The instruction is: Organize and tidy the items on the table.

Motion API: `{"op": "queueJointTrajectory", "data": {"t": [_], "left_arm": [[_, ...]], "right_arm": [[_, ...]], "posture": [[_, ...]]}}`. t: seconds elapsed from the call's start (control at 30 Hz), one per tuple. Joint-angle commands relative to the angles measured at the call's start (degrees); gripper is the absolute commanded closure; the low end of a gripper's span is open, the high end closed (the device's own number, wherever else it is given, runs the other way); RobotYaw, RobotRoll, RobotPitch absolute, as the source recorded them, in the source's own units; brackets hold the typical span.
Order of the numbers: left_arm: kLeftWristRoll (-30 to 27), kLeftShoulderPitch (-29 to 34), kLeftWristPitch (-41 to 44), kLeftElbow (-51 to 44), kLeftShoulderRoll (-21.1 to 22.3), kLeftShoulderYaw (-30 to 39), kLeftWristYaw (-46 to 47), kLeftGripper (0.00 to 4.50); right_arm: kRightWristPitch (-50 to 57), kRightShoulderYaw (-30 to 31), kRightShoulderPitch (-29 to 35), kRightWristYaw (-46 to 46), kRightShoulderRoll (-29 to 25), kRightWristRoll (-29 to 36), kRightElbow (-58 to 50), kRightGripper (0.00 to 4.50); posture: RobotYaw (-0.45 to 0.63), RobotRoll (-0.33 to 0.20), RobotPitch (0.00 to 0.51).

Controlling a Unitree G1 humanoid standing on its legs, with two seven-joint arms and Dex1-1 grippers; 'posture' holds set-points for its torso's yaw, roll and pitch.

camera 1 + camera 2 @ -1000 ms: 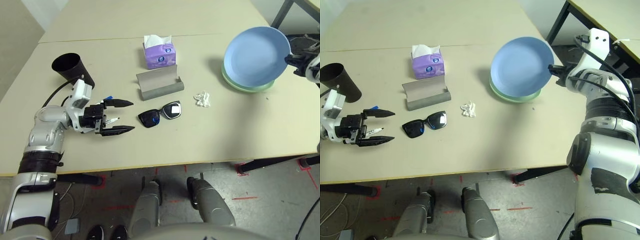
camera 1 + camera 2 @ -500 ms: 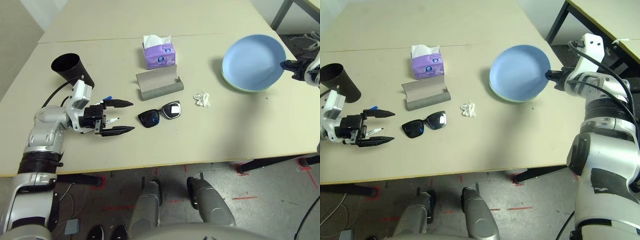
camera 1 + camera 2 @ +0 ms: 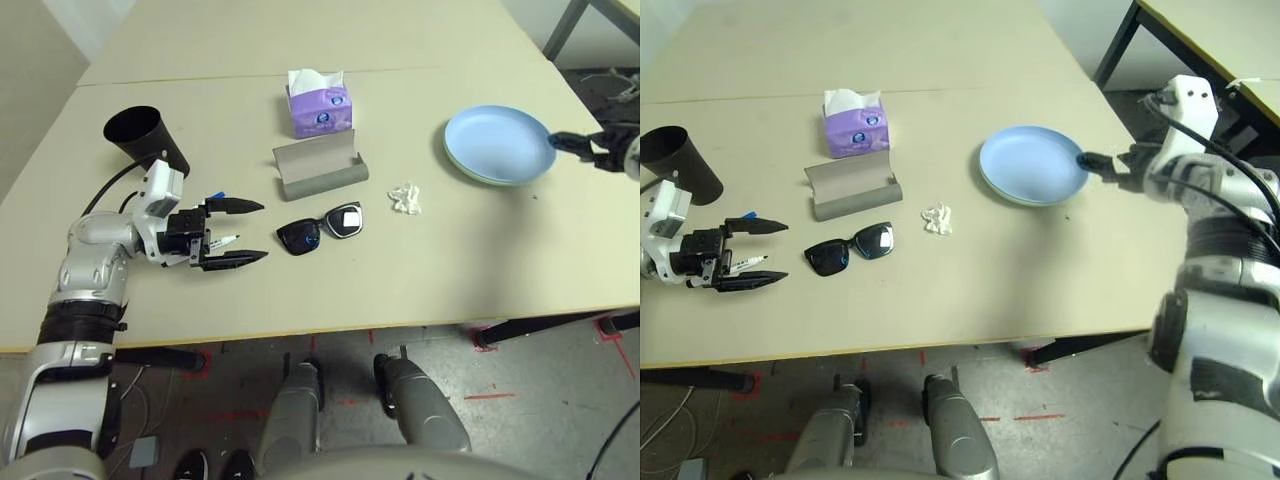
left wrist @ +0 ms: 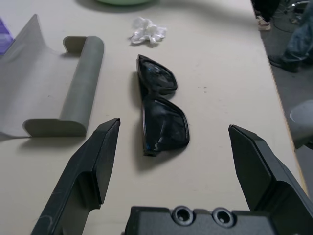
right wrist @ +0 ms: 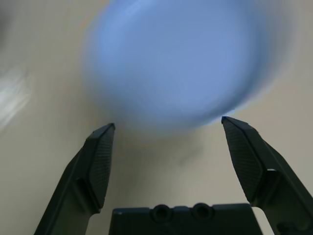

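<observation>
The blue plate (image 3: 498, 143) lies flat on the green plate (image 3: 461, 170) at the table's (image 3: 450, 260) right side. My right gripper (image 3: 561, 143) is open just off the plate's right rim, with nothing between its fingers (image 5: 100, 156). On the left, my left gripper (image 3: 240, 232) is open and low over the table, facing the black sunglasses (image 4: 161, 115). A white marker (image 3: 226, 240) lies on the table beneath its fingers, and a blue cap (image 3: 214, 196) shows beside them. The grey glasses case (image 3: 320, 168) lies open behind the sunglasses.
The purple tissue box (image 3: 319, 105) stands behind the case. The black cup (image 3: 145, 140) stands upright at the far left. A crumpled white tissue (image 3: 405, 198) sits between the sunglasses and the plates. A seam crosses the table at the back.
The blue plate came down from a raised tilt to lie flat on the green plate. My right gripper opened and let it go. The left arm stayed still.
</observation>
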Motion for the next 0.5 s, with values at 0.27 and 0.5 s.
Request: {"op": "queueJointTrajectory", "data": {"t": [0.27, 0.5], "left_arm": [[0.21, 1.12, 0.09, -0.34, 0.57, 0.56, -0.86, 0.00], [0.05, 1.18, 0.33, -0.79, 0.76, 0.97, -0.51, 0.00]], "right_arm": [[1.75, 0.50, 14.91, -6.03, 11.08, 8.53, -28.42, 0.05], [-15.77, 9.38, 13.27, -10.40, 18.53, -0.95, -21.70, 0.05]], "posture": [[-0.26, 0.000, 0.226], [-0.24, 0.000, 0.220]]}}
